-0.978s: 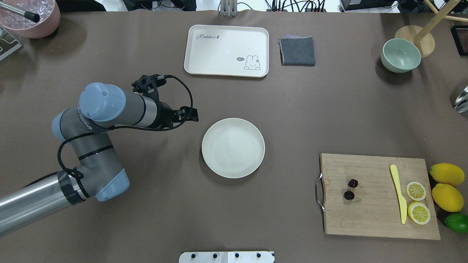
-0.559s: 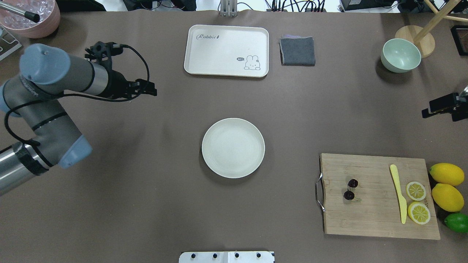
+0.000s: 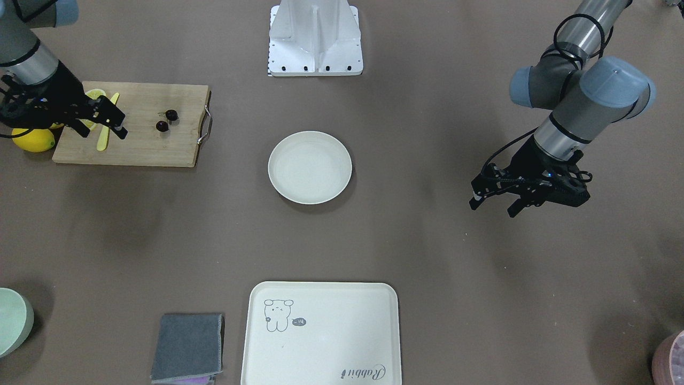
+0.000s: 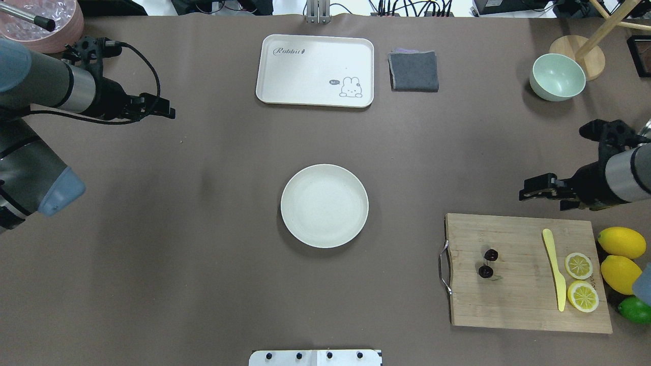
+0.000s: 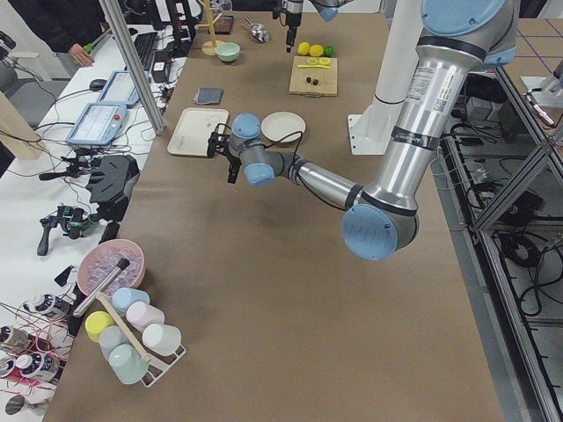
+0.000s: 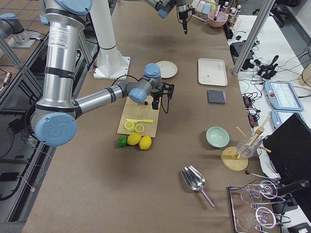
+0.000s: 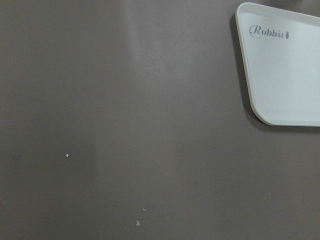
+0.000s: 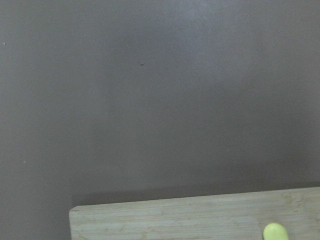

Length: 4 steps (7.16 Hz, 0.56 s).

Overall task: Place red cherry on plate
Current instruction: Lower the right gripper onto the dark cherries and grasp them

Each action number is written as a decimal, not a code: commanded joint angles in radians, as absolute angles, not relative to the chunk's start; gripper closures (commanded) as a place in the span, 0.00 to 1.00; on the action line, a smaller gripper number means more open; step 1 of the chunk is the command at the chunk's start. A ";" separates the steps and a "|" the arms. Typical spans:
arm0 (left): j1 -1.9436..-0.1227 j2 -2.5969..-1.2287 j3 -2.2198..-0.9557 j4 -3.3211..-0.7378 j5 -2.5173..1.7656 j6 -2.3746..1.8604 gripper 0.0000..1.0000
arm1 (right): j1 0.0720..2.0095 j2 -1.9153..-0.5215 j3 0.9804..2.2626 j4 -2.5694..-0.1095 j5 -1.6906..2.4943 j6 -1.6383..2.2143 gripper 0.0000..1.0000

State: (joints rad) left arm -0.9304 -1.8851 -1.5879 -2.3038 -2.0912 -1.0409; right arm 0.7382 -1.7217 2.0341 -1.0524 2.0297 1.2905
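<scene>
The red cherry (image 4: 485, 272), a dark pair on a thin stem, lies on the left part of the wooden cutting board (image 4: 524, 305), also seen as the cherry (image 3: 162, 126). The plate (image 4: 324, 206), round and cream-white, sits bare at the table's middle, and shows as the plate (image 3: 310, 168) too. My right gripper (image 4: 529, 194) hovers open over the board's far edge, to the right of the cherries and apart from them. My left gripper (image 4: 165, 109) is open and holds nothing, far left of the plate.
A cream tray (image 4: 315, 70) and a grey cloth (image 4: 413, 71) lie at the back, a mint bowl (image 4: 557, 76) at the back right. On the board are a yellow knife (image 4: 553, 267) and lemon halves (image 4: 579, 265). Whole lemons (image 4: 621, 242) and a lime (image 4: 635, 309) sit beside it.
The left arm has swung back and left, away from the plate. The right arm has come in from the right edge to the board's far side.
</scene>
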 commanded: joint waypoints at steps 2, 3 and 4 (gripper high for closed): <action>-0.949 -1.867 -1.592 -2.302 -2.092 -1.042 0.02 | 0.559 -1.721 2.042 -1.048 1.933 1.368 0.00; -0.966 -1.867 -1.594 -2.304 -2.101 -1.040 0.02 | 0.528 -1.709 2.016 -1.049 1.898 1.368 0.00; -0.971 -1.865 -1.594 -2.304 -2.102 -1.040 0.02 | 0.520 -1.697 1.993 -1.049 1.888 1.368 0.00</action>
State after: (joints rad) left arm -0.9610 -1.8683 -1.5928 -2.3033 -2.0983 -1.0405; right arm 0.5423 -1.7101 2.0195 -1.0485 1.9093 1.3669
